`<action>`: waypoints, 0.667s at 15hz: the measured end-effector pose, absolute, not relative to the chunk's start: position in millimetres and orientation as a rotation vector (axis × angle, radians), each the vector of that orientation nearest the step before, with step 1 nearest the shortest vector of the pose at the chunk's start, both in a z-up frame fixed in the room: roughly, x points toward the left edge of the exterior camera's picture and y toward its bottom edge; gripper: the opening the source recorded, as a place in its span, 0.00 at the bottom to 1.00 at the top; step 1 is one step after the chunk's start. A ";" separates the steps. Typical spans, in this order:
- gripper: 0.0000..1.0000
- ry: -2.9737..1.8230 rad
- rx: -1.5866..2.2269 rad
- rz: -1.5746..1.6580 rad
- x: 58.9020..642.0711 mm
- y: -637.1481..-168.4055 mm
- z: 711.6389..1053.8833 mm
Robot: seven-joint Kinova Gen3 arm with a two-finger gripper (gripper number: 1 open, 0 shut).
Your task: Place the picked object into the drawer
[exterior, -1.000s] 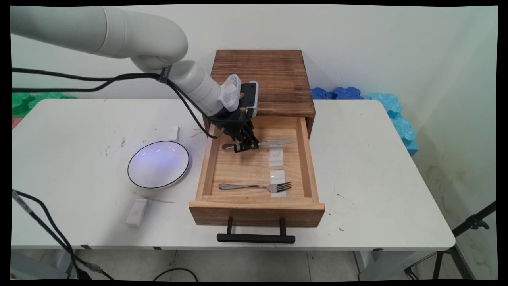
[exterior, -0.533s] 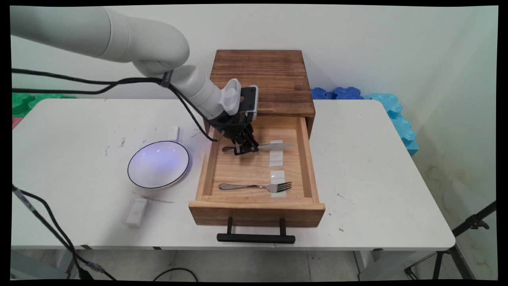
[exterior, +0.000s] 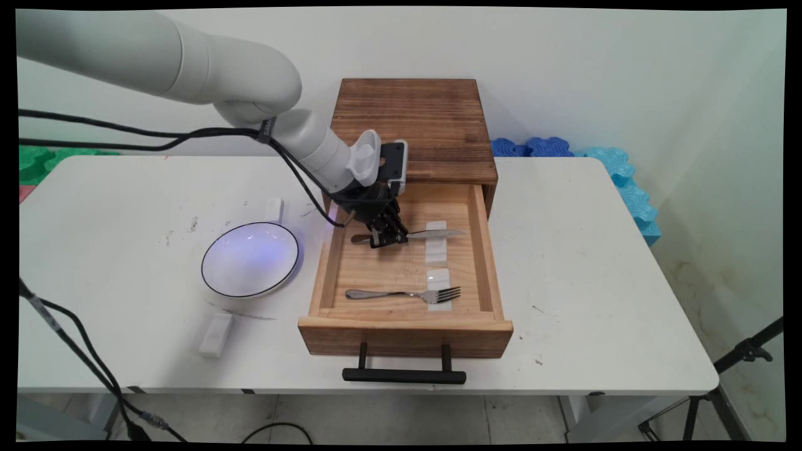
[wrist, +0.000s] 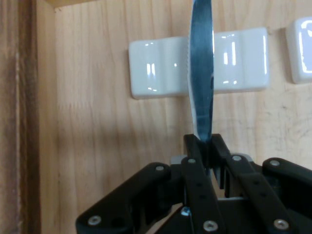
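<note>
A metal knife lies crosswise in the back half of the open wooden drawer, its blade over a white rest. My gripper is shut on the knife near where handle meets blade. In the hand view the blade rises from between the closed fingers and crosses the white rest. A fork lies nearer the drawer front, tines on a second white rest.
The drawer belongs to a dark wooden cabinet at the table's back and has a black handle. A white bowl with a dark rim sits left of the drawer. Small white blocks lie near it.
The gripper with the knife has sunk slightly lower into the drawer. The blade tip still reaches past the white rest.
</note>
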State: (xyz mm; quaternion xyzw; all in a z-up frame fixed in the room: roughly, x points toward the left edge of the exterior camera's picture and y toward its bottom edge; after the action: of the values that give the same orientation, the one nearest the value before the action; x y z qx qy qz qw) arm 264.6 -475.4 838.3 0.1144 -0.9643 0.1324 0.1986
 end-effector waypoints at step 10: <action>1.00 -2.690 0.315 0.362 261.9 -478.4 828.2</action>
State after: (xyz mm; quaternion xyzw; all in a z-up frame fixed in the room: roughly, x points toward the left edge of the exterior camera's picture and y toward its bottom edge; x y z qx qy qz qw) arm 261.9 -478.4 828.2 0.1128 -0.9640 0.1296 0.2030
